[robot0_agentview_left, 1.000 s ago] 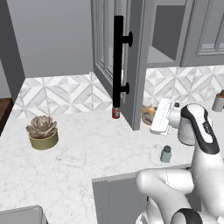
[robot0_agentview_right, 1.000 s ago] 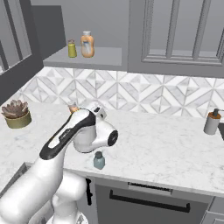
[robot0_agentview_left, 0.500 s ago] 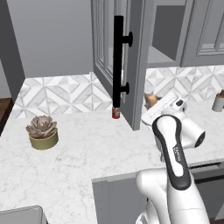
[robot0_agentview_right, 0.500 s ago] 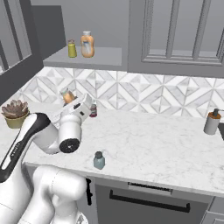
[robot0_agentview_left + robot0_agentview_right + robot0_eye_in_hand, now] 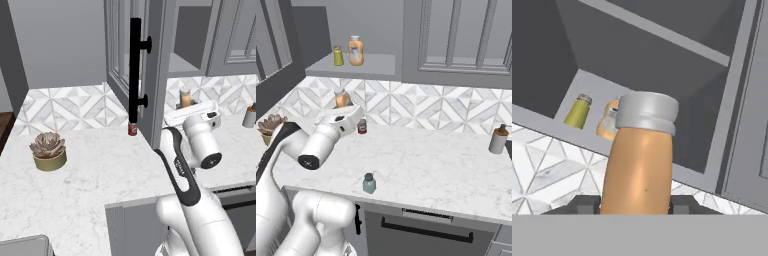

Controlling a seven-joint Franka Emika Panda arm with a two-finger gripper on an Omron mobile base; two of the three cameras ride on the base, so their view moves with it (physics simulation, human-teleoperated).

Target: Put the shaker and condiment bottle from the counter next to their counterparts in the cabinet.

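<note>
My gripper [image 5: 637,202] is shut on the amber-orange condiment bottle [image 5: 639,165], which stands upright with its pale cap on top. I hold the condiment bottle [image 5: 186,99] in the air above the counter [image 5: 426,165], in front of the open cabinet shelf [image 5: 373,65]. On that shelf stand a yellow-green shaker [image 5: 338,56] and an orange bottle [image 5: 356,51]. The teal-grey shaker [image 5: 369,183] stands near the counter's front edge, apart from the gripper [image 5: 343,112]. The cabinet's glass door with its black bar handle [image 5: 135,70] hangs open to the left of the gripper [image 5: 192,111].
A small red can [image 5: 362,126] stands by the backsplash under the shelf. A potted succulent [image 5: 48,150] sits at the counter's left. A grey cylinder with a brown top [image 5: 498,140] stands far right. The open door's edge [image 5: 157,75] hangs close to the arm.
The arm has risen from low over the counter and carried the condiment bottle up toward the cabinet shelf. The teal-grey shaker has stayed in place.
</note>
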